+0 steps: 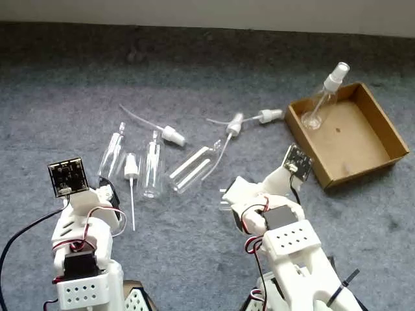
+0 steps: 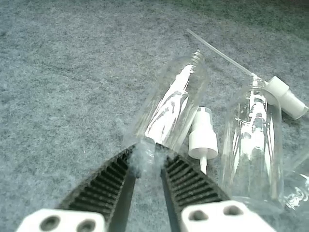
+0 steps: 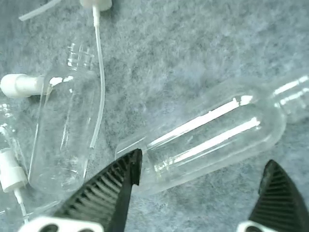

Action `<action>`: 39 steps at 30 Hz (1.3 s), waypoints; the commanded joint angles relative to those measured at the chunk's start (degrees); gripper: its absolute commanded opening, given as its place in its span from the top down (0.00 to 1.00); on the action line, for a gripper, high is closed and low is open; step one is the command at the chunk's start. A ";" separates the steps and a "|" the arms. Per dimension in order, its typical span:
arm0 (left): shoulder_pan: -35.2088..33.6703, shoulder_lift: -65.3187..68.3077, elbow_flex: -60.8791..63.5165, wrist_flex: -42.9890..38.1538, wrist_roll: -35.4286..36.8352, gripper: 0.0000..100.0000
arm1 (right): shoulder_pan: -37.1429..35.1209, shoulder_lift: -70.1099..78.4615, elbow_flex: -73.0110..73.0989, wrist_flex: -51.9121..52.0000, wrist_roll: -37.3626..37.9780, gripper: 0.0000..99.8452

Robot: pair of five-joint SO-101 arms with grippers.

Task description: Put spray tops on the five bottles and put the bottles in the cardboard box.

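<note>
At the bottom edge of the high view stand the left arm (image 1: 81,259) and the right arm (image 1: 292,246), both on grey carpet (image 1: 58,97).

The left gripper (image 2: 147,157) has its ribbed jaws drawn nearly together. Their tips are by the rounded base of the leftmost bottle (image 2: 171,104). This clear, uncapped bottle lies left of centre in the high view, with its neck towards the top of the frame.

The near spray top (image 1: 131,167) lies just right of that bottle, its tube running towards the bottom edge. Next to it on the right is the middle bottle (image 1: 152,168), also uncapped and lying flat.

The right gripper (image 3: 203,162) is spread wide. The slanted bottle (image 3: 212,135) lies outside the open jaws, and neither jaw touches it. In the high view this bottle lies diagonally at centre.

The upper spray top (image 1: 172,135) lies above the middle bottle. The centre spray top (image 1: 234,124) and the spray top by the box (image 1: 270,116) lie just above and right of centre.

The cardboard box (image 1: 373,116) sits at right. Inside it, the capped bottle (image 1: 322,100) leans with its spray head over the box's upper wall.
</note>
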 commanded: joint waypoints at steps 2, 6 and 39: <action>1.10 -0.40 1.01 -1.49 0.09 1.00 | -0.92 -0.66 -2.68 -1.89 -1.14 0.59; 1.10 -0.40 1.01 -1.49 0.09 1.00 | -1.45 -0.40 -2.51 -5.41 -1.14 0.53; 1.10 -0.40 1.01 -1.49 0.09 1.00 | 2.86 -0.92 8.57 -13.32 -5.80 0.78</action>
